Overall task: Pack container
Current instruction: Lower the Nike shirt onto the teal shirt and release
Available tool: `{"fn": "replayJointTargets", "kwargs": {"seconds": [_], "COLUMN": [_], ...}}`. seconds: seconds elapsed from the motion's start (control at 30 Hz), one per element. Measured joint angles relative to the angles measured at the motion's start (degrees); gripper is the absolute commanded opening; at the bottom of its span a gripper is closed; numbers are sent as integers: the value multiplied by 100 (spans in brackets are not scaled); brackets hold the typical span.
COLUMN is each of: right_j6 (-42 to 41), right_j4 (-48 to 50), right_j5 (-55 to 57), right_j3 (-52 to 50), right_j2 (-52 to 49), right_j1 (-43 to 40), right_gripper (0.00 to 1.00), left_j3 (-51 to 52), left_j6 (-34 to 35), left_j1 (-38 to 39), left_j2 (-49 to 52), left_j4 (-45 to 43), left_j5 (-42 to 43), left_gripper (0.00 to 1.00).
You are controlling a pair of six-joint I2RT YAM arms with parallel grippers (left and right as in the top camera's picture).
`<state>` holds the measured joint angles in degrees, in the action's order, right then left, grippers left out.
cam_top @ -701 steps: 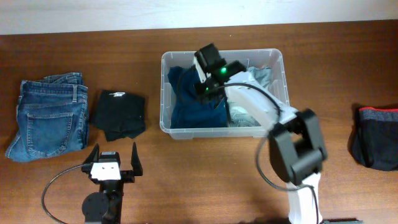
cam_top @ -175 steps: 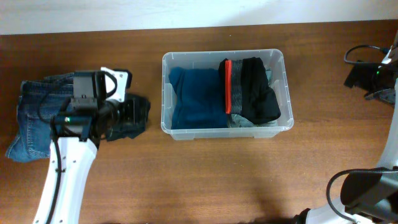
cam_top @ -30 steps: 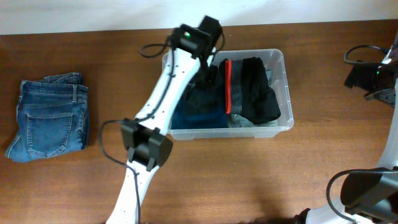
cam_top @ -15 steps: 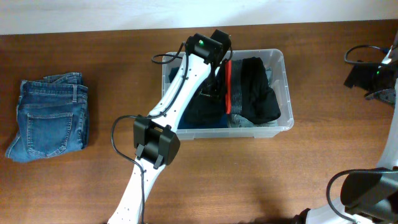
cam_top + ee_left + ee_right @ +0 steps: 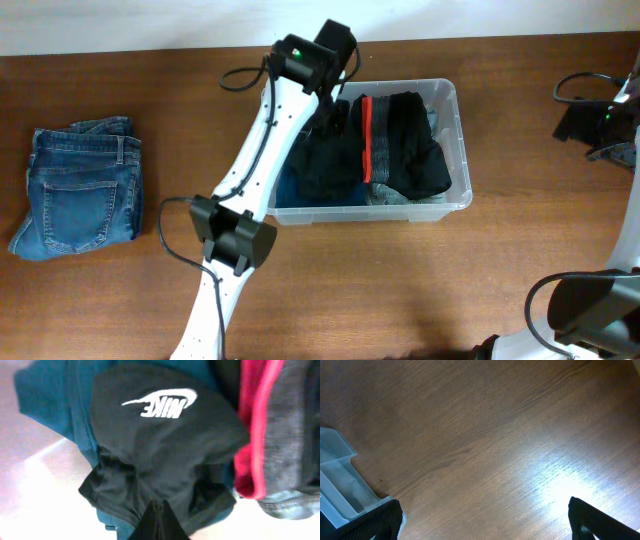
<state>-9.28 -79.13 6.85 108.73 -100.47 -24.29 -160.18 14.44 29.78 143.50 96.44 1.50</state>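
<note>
Container (image 5: 459, 150) holds a black Nike shirt (image 5: 160, 445) beneath the clenched left jaws, probably tamping it; right jaws gape above worktop (image 5: 495, 435).

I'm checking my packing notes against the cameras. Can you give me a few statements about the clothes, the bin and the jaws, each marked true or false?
1. The jeans lie inside the container. False: they lie folded on the table, apart from it.
2. A black Nike garment lies on a teal garment in the container. True.
3. The left gripper has its jaws wide open. False: they are shut.
4. The right gripper has open jaws over bare table. True.
</note>
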Motion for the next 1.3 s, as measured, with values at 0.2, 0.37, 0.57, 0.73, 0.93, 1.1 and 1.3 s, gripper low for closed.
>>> {"fn": "replayJointTargets", "kwargs": {"seconds": [0.2,0.37,0.57,0.73,0.93,1.1,1.3], "right_j6": [0,-2,2,0,0,4,2], "right_j4": [0,0,-2,0,2,2,0], "right_j5": [0,0,0,0,0,0,0], "right_j3": [0,2,0,2,0,2,0], "right_j2": [0,0,0,0,0,0,0], "right_j1": [0,0,0,0,0,0,0], "right_gripper": [98,98,98,99,98,98,98], "left_j3": [-26,-28,-44,-173,-356,-573,-758], "left_j6": [33,166,190,190,190,195,323], "left_j1": [160,192,188,186,186,214,612], "left_j2": [-24,317,1095,1237,1226,992,258], "left_j4": [-118,-133,-155,-129,-26,-138,-813], "left_j5": [-236,-413,-511,-509,-487,-402,-302], "left_gripper": [0,0,0,0,0,0,0]}}
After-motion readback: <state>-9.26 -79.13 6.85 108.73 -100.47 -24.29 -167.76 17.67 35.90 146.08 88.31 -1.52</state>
